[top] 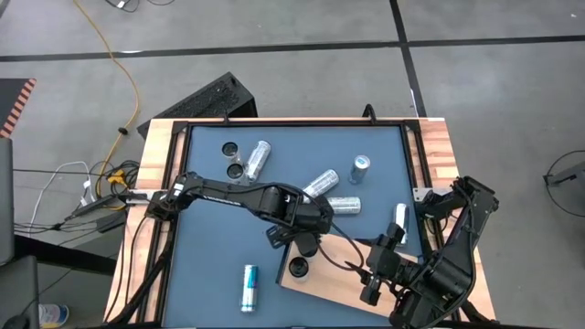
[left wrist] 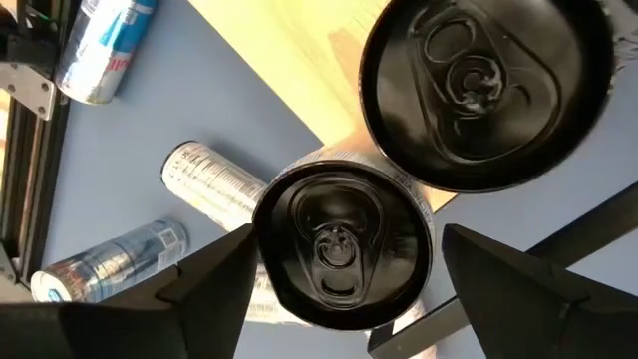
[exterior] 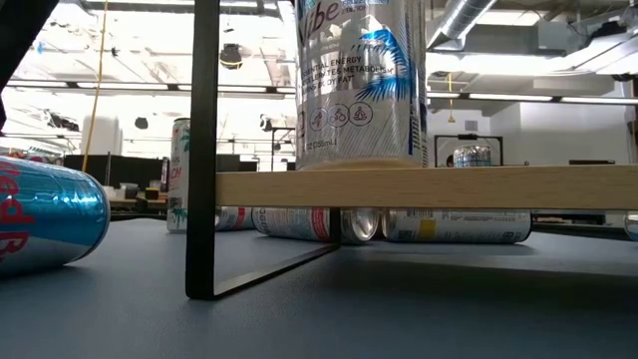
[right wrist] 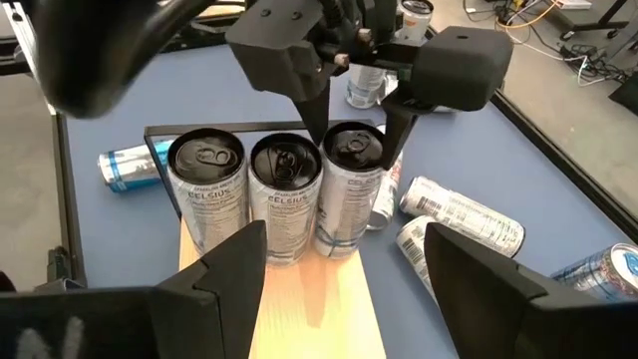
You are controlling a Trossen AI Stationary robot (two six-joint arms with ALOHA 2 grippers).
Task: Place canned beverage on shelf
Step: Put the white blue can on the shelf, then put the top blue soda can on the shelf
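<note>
Three upright cans stand in a row on their bases at one edge of the light-brown wooden shelf (right wrist: 309,299). My left gripper (right wrist: 354,135) hangs over the end can (right wrist: 349,189), open, with one finger on each side of the can's top (left wrist: 344,244); I see no touch. The neighbouring can (left wrist: 483,90) stands close beside it. My right gripper (right wrist: 344,289) waits open near the table's right front corner, facing the row, with nothing between its fingers. In the low view a can (exterior: 359,80) stands on the shelf board (exterior: 449,187), which is raised on a black frame (exterior: 204,150).
Several cans lie loose on the blue-grey tabletop: silver ones (top: 320,183) (top: 343,204) (top: 259,160) beyond the shelf, a blue one (top: 249,288) near the front. Three cans stand upright at the back. Wooden rails (top: 439,155) border the table.
</note>
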